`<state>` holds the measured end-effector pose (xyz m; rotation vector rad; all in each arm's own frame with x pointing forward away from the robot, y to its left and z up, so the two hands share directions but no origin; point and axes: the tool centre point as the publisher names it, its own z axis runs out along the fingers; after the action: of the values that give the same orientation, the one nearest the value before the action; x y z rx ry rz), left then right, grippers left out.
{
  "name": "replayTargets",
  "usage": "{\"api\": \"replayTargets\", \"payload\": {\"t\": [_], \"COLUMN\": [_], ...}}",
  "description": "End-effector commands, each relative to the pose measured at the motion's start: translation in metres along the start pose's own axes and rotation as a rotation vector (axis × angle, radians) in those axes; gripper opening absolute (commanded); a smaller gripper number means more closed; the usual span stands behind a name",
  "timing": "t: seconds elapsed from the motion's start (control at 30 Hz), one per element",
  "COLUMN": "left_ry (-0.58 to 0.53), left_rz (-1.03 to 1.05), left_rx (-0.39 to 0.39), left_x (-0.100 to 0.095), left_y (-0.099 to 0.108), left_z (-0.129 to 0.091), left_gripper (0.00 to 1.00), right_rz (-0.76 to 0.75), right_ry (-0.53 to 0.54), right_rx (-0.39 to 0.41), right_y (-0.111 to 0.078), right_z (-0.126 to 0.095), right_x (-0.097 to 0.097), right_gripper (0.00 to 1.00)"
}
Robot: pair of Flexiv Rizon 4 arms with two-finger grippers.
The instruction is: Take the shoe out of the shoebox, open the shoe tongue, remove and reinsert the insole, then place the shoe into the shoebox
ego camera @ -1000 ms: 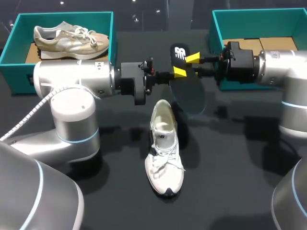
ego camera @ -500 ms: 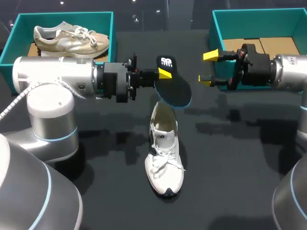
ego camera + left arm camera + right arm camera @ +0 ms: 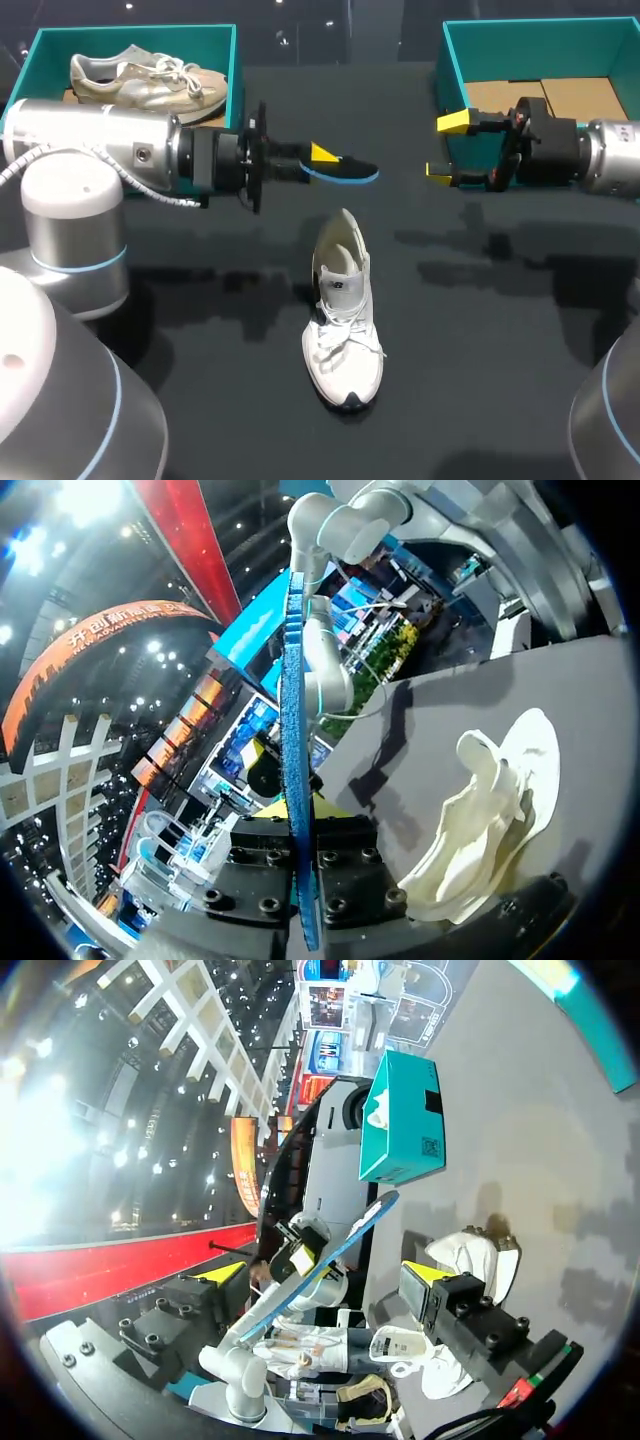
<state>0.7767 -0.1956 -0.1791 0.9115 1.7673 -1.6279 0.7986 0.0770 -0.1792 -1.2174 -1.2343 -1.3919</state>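
- Currently, the left gripper pinches the insole by its long side, with a finger on each face; a yellow tip shows on the upper face.
- The insole is dark with a blue edge. In the head view it is tilted, edge-on, and is held in the air above the surface, beyond the heel of the white shoe and clear of it.
- In the left wrist view, the insole runs edge-on straight out from between the left gripper fingers. The white shoe lies off to one side on the surface.
- The white shoe stands upright on its sole near the middle of the surface, toe toward the robot and heel away. Its tongue is pulled up and the opening is exposed.
- The right gripper is spread wide and holds nothing. It sits at the inner wall of the right shoebox, well apart from the insole.
- In the right wrist view, the insole and the white shoe lie ahead of the spread right gripper, with the left shoebox farther off.
- The right shoebox is teal and shows a cardboard liner on its floor.
- The left shoebox, also teal, holds a beige shoe lying on its side.
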Motion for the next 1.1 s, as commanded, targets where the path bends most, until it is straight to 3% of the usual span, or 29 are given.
{"api": "replayTargets", "payload": {"t": [0.03,0.27,0.33,0.37,0.9,1.1], "left_ry": [-0.003,-0.066,-0.101,-0.066,-0.066,-0.149], "left_rz": [-0.149,-0.603,-0.828,-0.930,-0.930,-1.231], "left_rx": [-0.011,0.026,0.027,0.079,0.079,0.084], "left_x": [-0.010,-0.029,-0.033,-0.035,-0.035,-0.036], "left_y": [-0.001,-0.009,-0.012,-0.013,-0.013,-0.002], "left_z": [0.004,-0.010,-0.014,-0.018,-0.018,-0.017], "left_gripper": [0.00,0.00,0.00,0.00,0.00,0.00], "right_rz": [0.000,0.000,0.000,0.000,0.000,0.000], "right_ry": [-0.001,-0.001,-0.001,-0.001,-0.001,-0.001], "right_rx": [-0.001,-0.001,-0.001,-0.001,-0.001,-0.001], "right_y": [-0.001,-0.001,-0.001,-0.001,-0.001,-0.001], "right_z": [0.000,0.000,0.000,0.000,0.000,0.000], "right_x": [0.000,0.000,0.000,0.000,0.000,0.000], "right_gripper": [1.00,1.00,1.00,1.00,1.00,1.00]}}
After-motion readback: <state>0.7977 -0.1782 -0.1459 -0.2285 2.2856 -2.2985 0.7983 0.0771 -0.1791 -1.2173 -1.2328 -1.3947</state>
